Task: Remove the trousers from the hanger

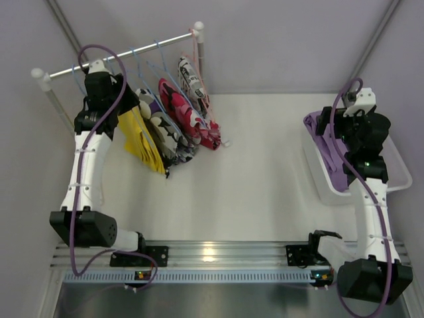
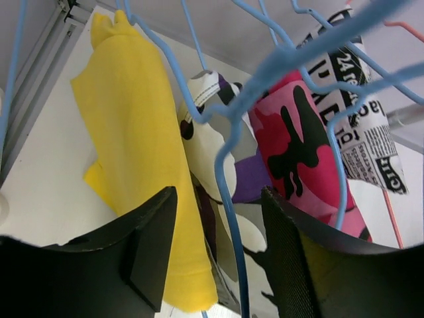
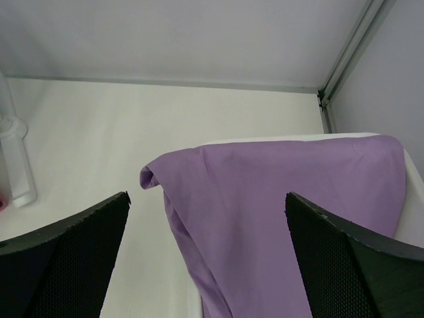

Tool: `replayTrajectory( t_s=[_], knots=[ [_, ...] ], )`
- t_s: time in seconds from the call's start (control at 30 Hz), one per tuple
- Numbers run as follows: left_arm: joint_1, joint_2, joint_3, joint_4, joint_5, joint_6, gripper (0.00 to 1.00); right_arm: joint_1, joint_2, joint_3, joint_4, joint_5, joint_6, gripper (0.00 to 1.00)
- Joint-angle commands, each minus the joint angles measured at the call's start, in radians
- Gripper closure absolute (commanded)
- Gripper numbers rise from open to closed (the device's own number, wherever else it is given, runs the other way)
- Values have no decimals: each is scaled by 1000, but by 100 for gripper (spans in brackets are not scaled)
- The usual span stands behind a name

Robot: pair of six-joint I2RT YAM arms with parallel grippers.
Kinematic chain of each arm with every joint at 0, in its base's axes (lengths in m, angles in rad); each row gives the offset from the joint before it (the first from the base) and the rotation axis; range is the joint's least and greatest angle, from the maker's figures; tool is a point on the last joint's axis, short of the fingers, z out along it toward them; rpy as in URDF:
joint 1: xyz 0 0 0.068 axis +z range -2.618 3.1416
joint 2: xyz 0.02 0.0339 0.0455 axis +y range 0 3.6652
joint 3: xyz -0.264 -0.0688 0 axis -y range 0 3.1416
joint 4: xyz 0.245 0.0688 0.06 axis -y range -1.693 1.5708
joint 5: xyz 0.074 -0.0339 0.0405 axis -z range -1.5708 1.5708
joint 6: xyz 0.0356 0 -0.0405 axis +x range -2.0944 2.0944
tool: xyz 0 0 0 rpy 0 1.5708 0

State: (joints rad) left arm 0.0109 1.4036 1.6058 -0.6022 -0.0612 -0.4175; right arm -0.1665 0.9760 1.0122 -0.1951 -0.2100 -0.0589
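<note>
Top external view, left to right: the left gripper's fingers are hidden under its wrist at the rack rail [image 1: 119,56]. In the left wrist view the left gripper [image 2: 218,199] is seen part-spread, a blue wire hanger [image 2: 228,172] passing between the fingers; contact cannot be told. Yellow trousers [image 1: 140,139] are hung just behind it, lower end just inside the wrist view. Next along come a white-black-purple patched pair [image 1: 169,136], a pink-red print pair [image 1: 185,109] and a newsprint pair [image 1: 191,78], overlapped; how they are fixed to the hangers is not made out. Well apart at right, lilac trousers [image 1: 328,149] are draped over a white bin [image 1: 397,165], largely hidden by the arm. The right gripper [image 3: 207,195] is held spread wide above them, gripping nothing.
</note>
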Motion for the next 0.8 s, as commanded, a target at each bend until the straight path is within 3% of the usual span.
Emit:
replayTrajectory(
  t_s=[0.0,0.33,0.47,0.53,0.57,0.77],
  knots=[
    [-5,18,11,125,-90,-39,43,12,1,-3,0,8,10,1],
    [-114,81,63,131,-215,-41,54,12,-2,-21,11,14,2,0],
    [-131,83,71,111,-267,-47,78,12,-5,-23,13,14,2,0],
    [-131,87,97,78,-288,-56,97,12,-10,-26,13,15,2,1],
    [-131,92,109,64,-292,-61,100,12,-8,-26,14,15,2,1],
    [-131,58,201,-4,-299,-86,100,12,-23,-21,5,12,2,0]
  ],
)
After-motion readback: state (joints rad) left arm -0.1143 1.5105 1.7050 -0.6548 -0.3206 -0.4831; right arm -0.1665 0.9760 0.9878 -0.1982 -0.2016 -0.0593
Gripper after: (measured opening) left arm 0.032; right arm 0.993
